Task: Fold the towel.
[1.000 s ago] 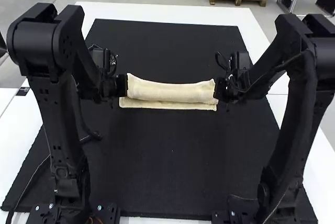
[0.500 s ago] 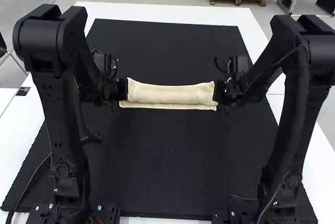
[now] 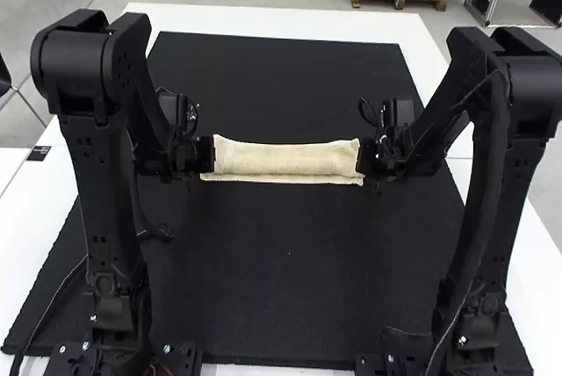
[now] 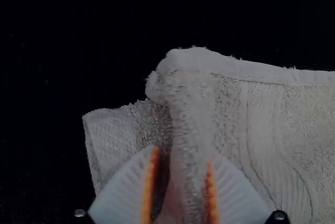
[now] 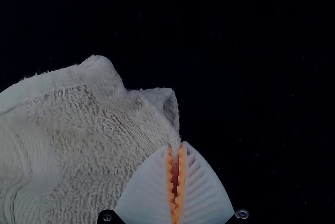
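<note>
- The towel (image 3: 285,160) lies near the middle of the high view's frame, a little above centre, as a narrow cream-coloured strip running from side to side.
- It is folded: a rounded upper part bulges along its length, while a flatter layer juts out beneath it along the lower side in the high view. The upper outline dips slightly between its two ends.
- The left pincer (image 3: 212,154) is at the strip's left end, left of centre in the frame. In the left wrist view its ribbed white fingers (image 4: 238,198) stand partly apart, with a thick ridge of the towel caught between the orange pads; a flatter corner of cloth spreads out beside the ridge.
- The right pincer (image 3: 363,156) is at the strip's right end, right of centre. In the right wrist view its fingers are almost together, pinching a thin bit of the towel's edge at the tips. A small corner flap of cloth stands out near those tips.
- Under the towel is a black mat (image 3: 281,288), which takes up most of the middle of the frame.
- The mat rests on a white worktop (image 3: 263,20), whose surface shows along the top and both sides of the mat.
</note>
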Motion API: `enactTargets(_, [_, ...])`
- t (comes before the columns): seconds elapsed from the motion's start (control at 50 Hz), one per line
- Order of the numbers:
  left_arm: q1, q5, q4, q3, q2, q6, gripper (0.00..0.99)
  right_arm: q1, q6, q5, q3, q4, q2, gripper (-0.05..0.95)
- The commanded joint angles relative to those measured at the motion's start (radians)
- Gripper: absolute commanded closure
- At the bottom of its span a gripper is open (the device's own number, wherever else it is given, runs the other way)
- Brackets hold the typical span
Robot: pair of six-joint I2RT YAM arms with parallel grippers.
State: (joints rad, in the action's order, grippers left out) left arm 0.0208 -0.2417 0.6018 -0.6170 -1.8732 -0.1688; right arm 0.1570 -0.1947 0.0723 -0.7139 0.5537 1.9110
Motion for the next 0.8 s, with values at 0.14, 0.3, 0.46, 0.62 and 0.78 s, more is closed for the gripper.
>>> enactTargets(0.14, [0.019, 0.045, 0.01, -0.004, -0.004, 0.002, 0.256, 0.003, -0.003, -0.042, 0.008, 0.008, 0.01, 0.9])
enactTargets(0.3, [0.025, 0.045, 0.006, -0.016, 0.003, -0.001, 0.139, 0.004, -0.003, -0.042, 0.007, 0.008, 0.008, 0.9])
enactTargets(0.46, [0.057, 0.045, -0.031, -0.046, 0.026, -0.001, 0.064, 0.006, -0.005, -0.042, 0.005, 0.023, 0.008, 0.9])
enactTargets(0.62, [0.067, 0.045, -0.088, -0.086, 0.091, -0.001, 0.052, 0.006, -0.005, -0.042, 0.004, 0.023, 0.006, 0.9])
enactTargets(0.78, [0.059, 0.058, -0.135, -0.102, 0.164, -0.001, 0.052, 0.007, -0.014, -0.042, -0.001, 0.026, 0.005, 0.9])
